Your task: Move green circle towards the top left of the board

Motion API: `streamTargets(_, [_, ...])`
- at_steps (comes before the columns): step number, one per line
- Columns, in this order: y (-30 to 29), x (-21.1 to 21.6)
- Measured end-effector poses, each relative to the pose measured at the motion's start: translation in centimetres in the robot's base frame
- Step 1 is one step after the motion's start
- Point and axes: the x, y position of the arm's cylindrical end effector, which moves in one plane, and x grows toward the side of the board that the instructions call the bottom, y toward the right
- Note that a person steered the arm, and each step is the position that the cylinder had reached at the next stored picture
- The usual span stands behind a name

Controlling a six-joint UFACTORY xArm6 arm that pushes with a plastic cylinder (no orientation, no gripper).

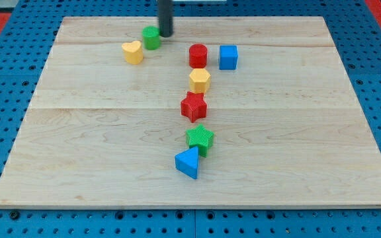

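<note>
The green circle is a small round green block near the view's top, left of centre, on the wooden board. My tip is just to its right, close to or touching its side. A yellow heart-shaped block lies just below and left of the green circle, close to it.
A red cylinder and a blue cube sit right of centre near the top. Below them run a yellow hexagon, a red star, a green star and a blue triangle. A blue pegboard surrounds the board.
</note>
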Motion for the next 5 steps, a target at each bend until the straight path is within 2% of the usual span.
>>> streamTargets(1, [-1.8,1.4])
streamTargets(2, [-0.8,3.5])
streamTargets(3, [-1.9,6.6])
streamTargets(4, [-5.3,5.8])
streamTargets(5, [-5.6,3.0])
